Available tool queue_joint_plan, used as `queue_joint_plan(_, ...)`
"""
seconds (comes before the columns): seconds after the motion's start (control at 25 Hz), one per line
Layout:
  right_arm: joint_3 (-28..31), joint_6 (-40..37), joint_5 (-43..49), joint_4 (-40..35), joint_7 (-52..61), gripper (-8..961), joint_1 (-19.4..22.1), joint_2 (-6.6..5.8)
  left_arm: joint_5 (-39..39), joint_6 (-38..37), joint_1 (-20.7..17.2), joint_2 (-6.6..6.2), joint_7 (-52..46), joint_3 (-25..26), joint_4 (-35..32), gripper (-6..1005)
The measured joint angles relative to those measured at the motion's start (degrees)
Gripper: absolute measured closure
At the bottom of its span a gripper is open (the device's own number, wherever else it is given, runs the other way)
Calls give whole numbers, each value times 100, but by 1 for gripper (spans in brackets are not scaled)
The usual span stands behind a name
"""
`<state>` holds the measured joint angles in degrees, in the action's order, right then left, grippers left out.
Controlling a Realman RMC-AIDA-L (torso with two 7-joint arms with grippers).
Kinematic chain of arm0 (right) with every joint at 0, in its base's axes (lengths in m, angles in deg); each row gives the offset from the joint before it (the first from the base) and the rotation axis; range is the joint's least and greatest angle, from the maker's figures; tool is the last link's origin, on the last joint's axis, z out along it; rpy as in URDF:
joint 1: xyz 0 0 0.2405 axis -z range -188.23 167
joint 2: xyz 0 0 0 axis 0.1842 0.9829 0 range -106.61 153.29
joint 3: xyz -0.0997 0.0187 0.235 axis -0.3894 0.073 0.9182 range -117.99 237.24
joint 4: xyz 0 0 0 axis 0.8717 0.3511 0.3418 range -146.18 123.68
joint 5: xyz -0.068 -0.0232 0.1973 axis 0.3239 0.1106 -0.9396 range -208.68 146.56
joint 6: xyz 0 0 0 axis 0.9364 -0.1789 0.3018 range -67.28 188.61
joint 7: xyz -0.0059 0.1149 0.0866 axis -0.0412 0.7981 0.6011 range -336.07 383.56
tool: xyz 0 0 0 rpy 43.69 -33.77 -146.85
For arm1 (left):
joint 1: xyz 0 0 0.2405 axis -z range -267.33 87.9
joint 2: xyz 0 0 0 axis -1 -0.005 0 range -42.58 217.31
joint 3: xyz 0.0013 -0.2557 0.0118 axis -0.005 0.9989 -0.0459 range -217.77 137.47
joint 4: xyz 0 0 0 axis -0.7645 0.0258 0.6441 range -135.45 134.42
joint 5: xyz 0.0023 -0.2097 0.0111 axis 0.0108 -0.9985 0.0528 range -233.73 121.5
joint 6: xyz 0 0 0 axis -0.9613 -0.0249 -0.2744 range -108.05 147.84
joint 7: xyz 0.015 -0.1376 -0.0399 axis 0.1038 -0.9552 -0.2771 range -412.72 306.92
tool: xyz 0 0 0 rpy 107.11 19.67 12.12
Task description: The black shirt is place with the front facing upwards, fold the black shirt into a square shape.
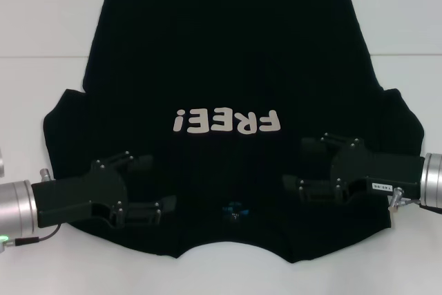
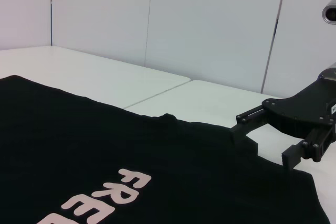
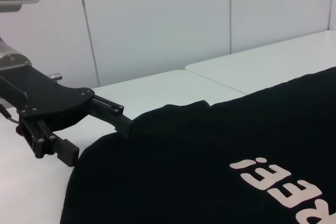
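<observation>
The black shirt (image 1: 221,53) lies flat on the white table with its off-white "FREE!" lettering (image 1: 226,121) face up. Its collar and small blue neck label (image 1: 233,210) are on the near side. My left gripper (image 1: 155,184) is open low over the near left shoulder area. My right gripper (image 1: 295,164) is open over the near right shoulder area. The left wrist view shows the right gripper (image 2: 266,148) at the edge of the shirt (image 2: 105,156). In the right wrist view, the left gripper (image 3: 97,141) has one fingertip at the edge of the shirt (image 3: 210,156).
The white table (image 1: 41,25) has a seam line running across it behind the sleeves. Bare tabletop lies on both sides of the shirt and along the near edge. Pale wall panels (image 2: 210,19) stand behind the table.
</observation>
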<state>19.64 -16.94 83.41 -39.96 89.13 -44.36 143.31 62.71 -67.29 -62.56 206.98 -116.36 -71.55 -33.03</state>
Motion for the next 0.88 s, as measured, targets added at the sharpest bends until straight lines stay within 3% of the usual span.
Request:
queue_joint_plan(0.6, 0, -1, -27, 51, 0, 37, 0, 0, -22, -14, 0, 2, -92, 12, 0, 49)
queue_joint_plan(0.72, 21, -1, -29, 58, 0, 37, 1, 0, -63, -7, 45, -17, -886, 110, -27, 48)
queue_joint_plan(0.8, 44, -1, -31, 62, 5, 37, 4, 0, -55, 26, 144, -132, -1981, 212, -31, 48)
queue_joint_plan(0.88, 52, -1, -31, 67, 22, 38, 8, 0, -33, 39, 261, -334, -3145, 254, 36, 48)
